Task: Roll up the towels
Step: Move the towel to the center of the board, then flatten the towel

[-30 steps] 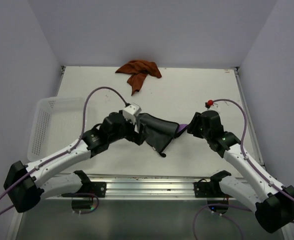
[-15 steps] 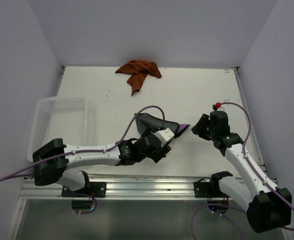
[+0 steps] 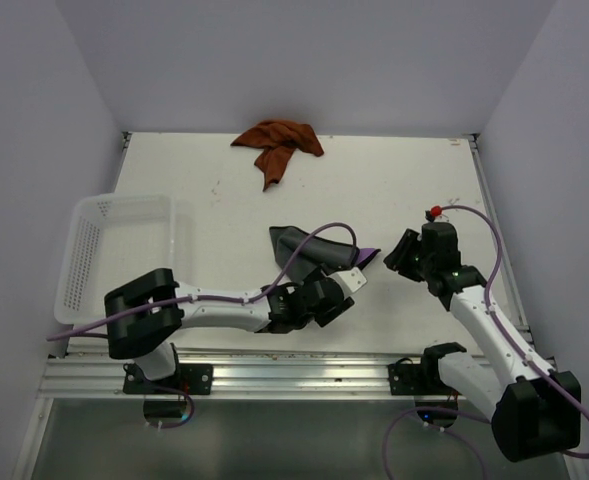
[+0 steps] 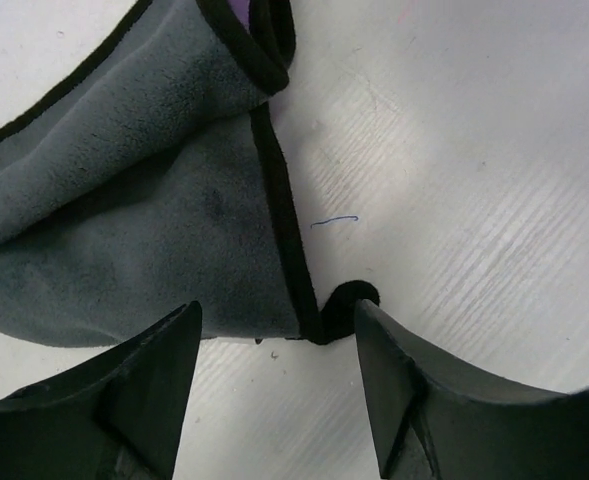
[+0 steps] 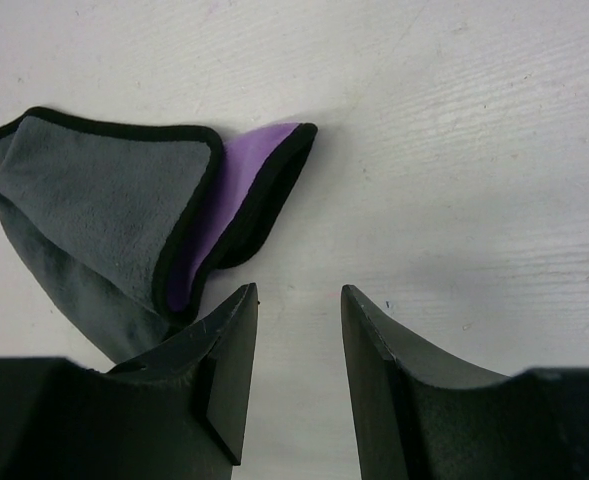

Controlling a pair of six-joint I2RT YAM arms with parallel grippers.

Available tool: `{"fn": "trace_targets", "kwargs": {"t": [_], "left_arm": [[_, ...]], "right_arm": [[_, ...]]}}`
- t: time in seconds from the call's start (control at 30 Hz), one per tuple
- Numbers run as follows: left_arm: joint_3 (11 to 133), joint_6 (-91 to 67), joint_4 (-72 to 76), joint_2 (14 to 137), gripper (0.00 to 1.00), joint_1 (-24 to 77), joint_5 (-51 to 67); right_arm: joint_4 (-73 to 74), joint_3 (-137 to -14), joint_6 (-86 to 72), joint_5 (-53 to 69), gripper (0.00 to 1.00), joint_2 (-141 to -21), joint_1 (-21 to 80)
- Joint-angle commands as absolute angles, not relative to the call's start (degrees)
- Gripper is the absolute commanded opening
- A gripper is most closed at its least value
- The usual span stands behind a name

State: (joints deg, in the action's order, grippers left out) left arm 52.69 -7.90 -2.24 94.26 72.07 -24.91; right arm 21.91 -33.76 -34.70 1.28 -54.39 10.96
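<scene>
Where black-edged towel (image 4: 124, 200) ends, bare table (image 4: 474, 150)

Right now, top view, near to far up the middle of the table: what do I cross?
left gripper → purple towel → orange towel. Left out: the basket and the right gripper, which overlap the others in depth.

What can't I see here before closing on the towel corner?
- Top view: left gripper tips, hidden under its own wrist.
- Left wrist view: purple towel cut off by top and left edges.
- Right wrist view: towel's near part behind the right gripper.
- Orange towel: folds too small, top view only.
</scene>
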Motion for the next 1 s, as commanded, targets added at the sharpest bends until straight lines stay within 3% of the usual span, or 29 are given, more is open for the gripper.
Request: {"fn": "trace_targets", "kwargs": {"t": [0.0,0.3,0.33,0.4,0.43,0.8,0.97], "left_arm": [[54.6,-8.2,1.4,96.9,0.65,72.2,-26.5],[52.4,-9.4,3.2,99.8,0.49,72.2,-27.9],[51.8,-9.7,3.5,99.8,0.34,72.2,-28.4],[50.5,-10.2,4.9,99.1,0.15,72.2,-30.1],[48.8,-10.3,6.5,98.5,0.0,72.2,-30.5],[37.7,-16.1,10.3,87.1,0.0,72.2,-35.3],[36.0,-18.7,9.2,85.3,0.0,72.2,-35.1]], "right_arm": [[19.8,-33.7,-33.5,3.5,0.43,-54.8,10.3],[19.0,-33.8,-33.5,5.6,0.43,-56.1,9.4],[19.0,-33.8,-33.4,5.6,0.43,-56.1,9.4],[19.0,-34.2,-33.0,6.5,0.43,-56.0,9.4],[18.3,-34.2,-31.7,7.7,0.45,-55.5,9.4],[13.3,-35.2,-29.9,18.6,0.5,-56.4,10.3],[10.8,-35.8,-30.5,14.7,0.51,-59.2,19.5]]}}
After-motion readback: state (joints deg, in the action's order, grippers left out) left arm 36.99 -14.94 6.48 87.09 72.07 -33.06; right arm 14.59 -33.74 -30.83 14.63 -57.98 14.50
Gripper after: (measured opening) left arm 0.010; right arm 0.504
